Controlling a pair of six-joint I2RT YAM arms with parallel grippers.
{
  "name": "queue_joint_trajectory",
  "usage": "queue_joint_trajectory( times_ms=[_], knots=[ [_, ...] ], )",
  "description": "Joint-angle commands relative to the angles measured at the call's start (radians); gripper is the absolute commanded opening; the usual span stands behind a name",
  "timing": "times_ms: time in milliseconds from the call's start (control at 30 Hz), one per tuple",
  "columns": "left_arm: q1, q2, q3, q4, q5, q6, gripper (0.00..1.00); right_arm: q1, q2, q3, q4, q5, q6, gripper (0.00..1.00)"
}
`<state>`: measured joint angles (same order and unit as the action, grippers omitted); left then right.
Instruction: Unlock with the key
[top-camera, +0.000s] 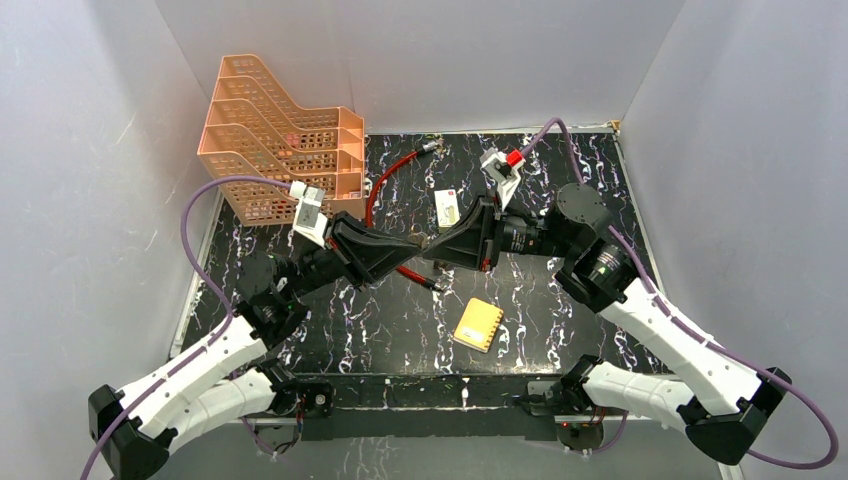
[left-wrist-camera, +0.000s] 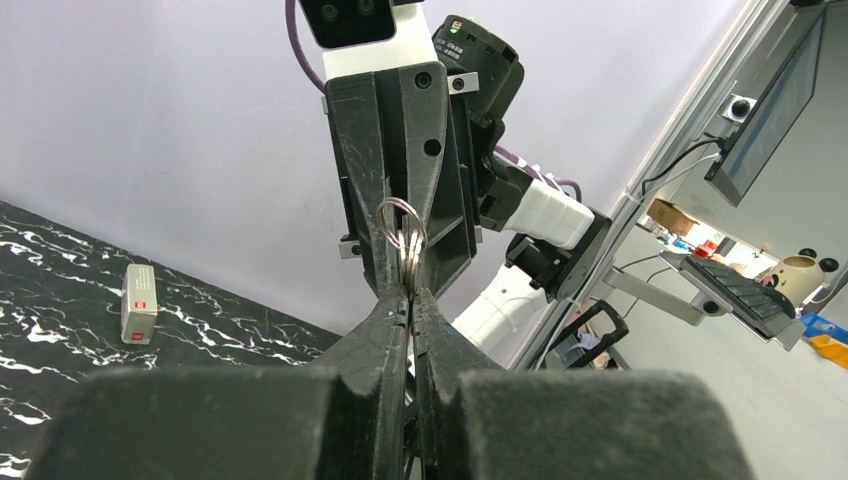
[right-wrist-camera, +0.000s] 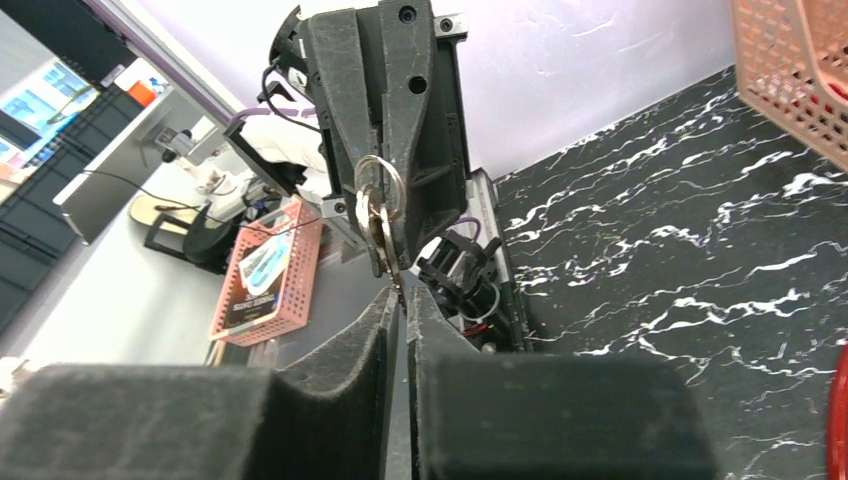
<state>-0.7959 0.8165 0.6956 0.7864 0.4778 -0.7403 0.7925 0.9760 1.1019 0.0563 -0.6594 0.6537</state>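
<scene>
Meeting above the bench (top-camera: 400, 320), left hand (left-wrist-camera: 408, 300) clenched the key (left-wrist-camera: 407, 262), right hand closing on it; seemingly mid-handover, needing one to let go next.

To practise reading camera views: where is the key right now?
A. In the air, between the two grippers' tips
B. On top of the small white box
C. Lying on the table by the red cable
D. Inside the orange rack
A: both wrist views show the key on its ring where the left gripper and right gripper meet tip to tip, above the table.
</scene>
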Motion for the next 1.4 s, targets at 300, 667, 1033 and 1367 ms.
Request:
queue_joint_trajectory(
  times_ms=[300,667,1033,1367],
  knots=[
    [-0.003,-0.054,-0.013,0.049,-0.023,0.022,0.0,0.005,-0.057,0.044,-0.012,0.05,-0.039,0.0],
    [-0.002,-0.09,0.004,-0.099,-0.054,0.119,0.0,0.005,-0.074,0.07,-0.088,0.061,-0.052,0.0],
    [-0.003,-0.128,0.017,-0.208,-0.12,0.176,0.27,0.005,-0.095,0.096,-0.186,0.066,-0.106,0.0],
    [-0.004,-0.175,0.142,-0.463,-0.18,0.405,0.87,0.005,-0.008,0.351,-0.59,0.17,-0.412,0.0]
  ],
)
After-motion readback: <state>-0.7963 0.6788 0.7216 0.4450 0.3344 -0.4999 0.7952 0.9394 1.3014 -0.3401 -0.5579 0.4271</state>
